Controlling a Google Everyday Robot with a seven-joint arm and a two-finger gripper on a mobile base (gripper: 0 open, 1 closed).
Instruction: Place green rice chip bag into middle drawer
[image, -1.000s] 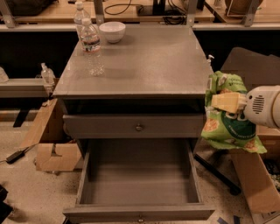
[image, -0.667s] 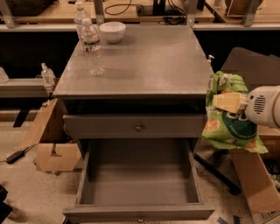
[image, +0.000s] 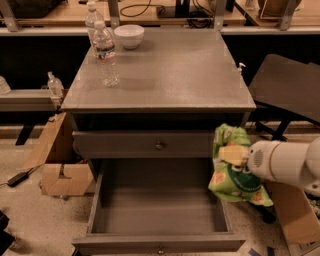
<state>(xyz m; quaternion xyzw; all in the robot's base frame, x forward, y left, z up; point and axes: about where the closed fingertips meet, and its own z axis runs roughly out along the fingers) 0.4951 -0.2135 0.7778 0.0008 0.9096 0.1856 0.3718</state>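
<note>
the grey bench fills the middle of the view, its upper drawer front closed. below it the middle drawer is pulled wide open, its grey floor bare, a small round knob on its front edge. from the right edge a white arm reaches in.

the green rice chip bag hangs in the air at the open drawer's right wall, its left edge overlapping that wall in the view and its top level with the upper drawer front. it is a crinkled bright green pouch with a dark green round logo bearing white letters and orange-tan chip pictures near its lower corners.

the pincer is at the bag's upper half, pinching it with a tan finger pressed on the front. a water bottle and a white bowl stand at the bench's back left.

against a second ago, the bag and pincer are lower and further left, nearer the drawer; the bench things have not moved.
</note>
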